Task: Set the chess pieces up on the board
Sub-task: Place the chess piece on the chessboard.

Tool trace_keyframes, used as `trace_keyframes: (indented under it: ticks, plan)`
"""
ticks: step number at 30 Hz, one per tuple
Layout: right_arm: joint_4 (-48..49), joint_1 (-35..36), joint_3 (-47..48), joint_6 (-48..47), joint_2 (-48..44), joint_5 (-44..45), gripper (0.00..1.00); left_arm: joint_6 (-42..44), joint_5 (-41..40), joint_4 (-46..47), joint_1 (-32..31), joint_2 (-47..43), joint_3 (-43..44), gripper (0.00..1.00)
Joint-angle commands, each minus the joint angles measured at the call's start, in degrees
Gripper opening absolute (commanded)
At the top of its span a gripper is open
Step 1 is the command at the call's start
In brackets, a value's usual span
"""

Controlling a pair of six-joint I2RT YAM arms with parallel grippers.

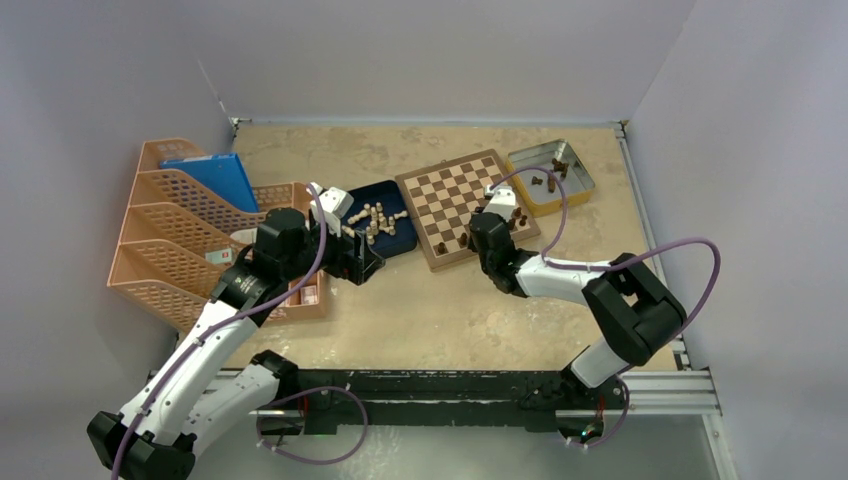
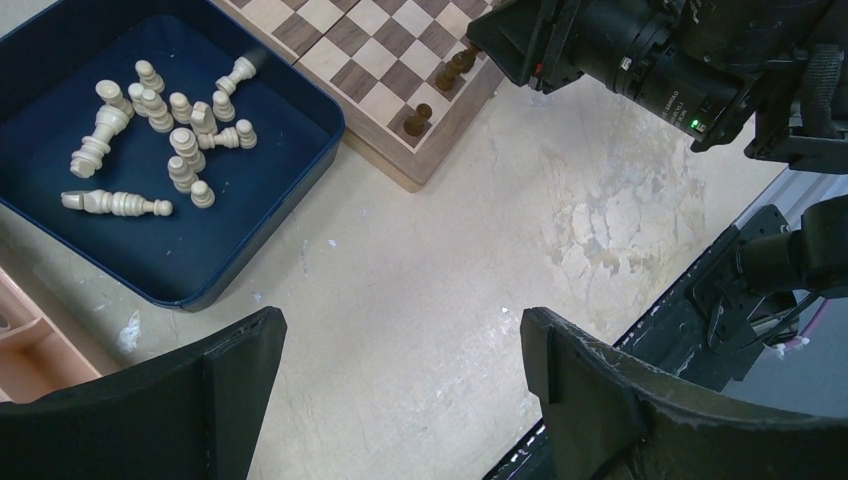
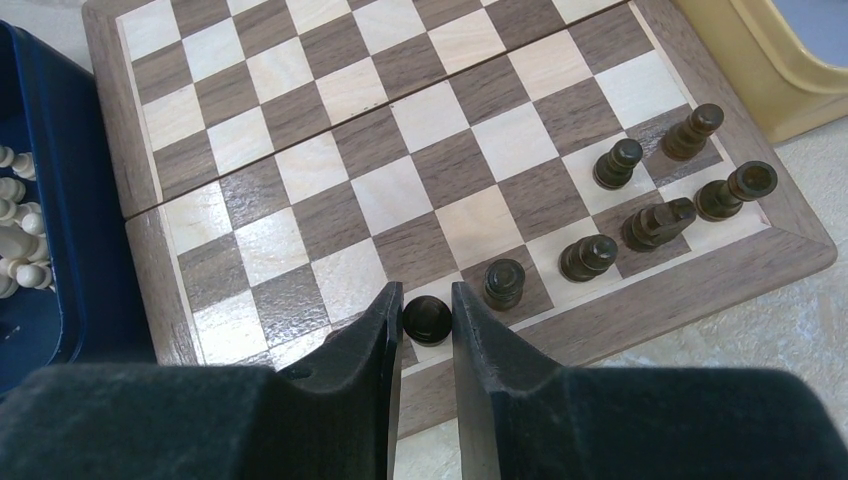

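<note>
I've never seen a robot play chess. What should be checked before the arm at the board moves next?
1. Right gripper closed on the dark piece: ok.
2. That piece above a near-row square of the board: ok; touching down: cannot tell.
3. Neighbouring dark piece standing, apart from the fingers: ok, though close.
4. Left gripper open, empty, off the board: ok.
5. Cream pieces set up: not ok, they lie in the blue tray.

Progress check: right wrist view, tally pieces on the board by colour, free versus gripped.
Dark chess pieces standing free on the chessboard: at least 7
Dark chess piece between the right fingers: 1
Cream chess pieces on it: 0 (some lie in the blue tray)
Total: at least 8
</note>
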Motion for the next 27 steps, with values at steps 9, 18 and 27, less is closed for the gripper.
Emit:
trace_keyframes:
  ticks: [9,18,27]
  plan:
    - [1.7,0.6,1.3,0.0,0.9,4.0,0.25,0.8,-0.6,2.3,0.3,0.1,0.3,0.88]
    - [1.2,0.7,1.6,0.1,1.2,4.3,0.28,0.9,-0.8,2.3,0.3,-0.2,0.2,0.88]
    - [-0.5,1.0,3.0,0.7,0.6,3.2,0.33,0.8,-0.7,2.2,0.3,0.2,0.2,0.88]
